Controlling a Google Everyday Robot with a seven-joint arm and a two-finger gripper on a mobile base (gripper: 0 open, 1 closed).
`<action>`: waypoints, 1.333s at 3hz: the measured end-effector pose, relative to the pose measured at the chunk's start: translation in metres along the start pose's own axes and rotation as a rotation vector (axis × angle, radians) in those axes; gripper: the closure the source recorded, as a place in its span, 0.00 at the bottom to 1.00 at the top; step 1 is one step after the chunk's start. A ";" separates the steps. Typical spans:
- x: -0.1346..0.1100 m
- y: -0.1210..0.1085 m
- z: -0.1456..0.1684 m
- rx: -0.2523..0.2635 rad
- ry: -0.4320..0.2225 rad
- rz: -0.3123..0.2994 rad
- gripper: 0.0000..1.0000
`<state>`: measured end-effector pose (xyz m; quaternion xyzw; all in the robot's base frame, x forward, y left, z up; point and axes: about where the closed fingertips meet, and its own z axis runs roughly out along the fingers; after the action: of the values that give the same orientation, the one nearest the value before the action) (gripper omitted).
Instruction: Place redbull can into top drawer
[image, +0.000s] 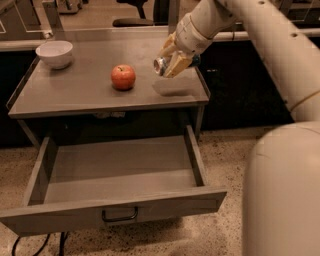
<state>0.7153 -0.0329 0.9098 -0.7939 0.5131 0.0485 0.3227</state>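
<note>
A white bowl (55, 53) is seen at the tabletop's (75, 97) far left, and a red apple (123, 77) near the middle. To its right, the redbull can (160, 65) is held tilted above the surface, clamped in the fingers of the gripper (171, 66). Below, the top drawer (165, 207) is pulled open.

Bench (75, 97): smooth, matt grey metal is noted. Top drawer (120, 170): the same matt grey metal, fitted with a dark handle (120, 216). Redbull can (160, 65): shiny metal with a bright silver top, gripped by the smooth, cream plastic-looking gripper (171, 62) above the bench's right edge. Apple (123, 76): glossy skin. Bowl (55, 52): smooth white finish.
</note>
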 end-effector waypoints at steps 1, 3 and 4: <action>-0.047 0.031 -0.076 0.105 -0.010 0.039 1.00; -0.076 0.063 -0.109 0.111 0.017 0.021 1.00; -0.081 0.086 -0.096 0.091 -0.034 0.015 1.00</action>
<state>0.5800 -0.0461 0.9787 -0.7736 0.5152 0.0409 0.3666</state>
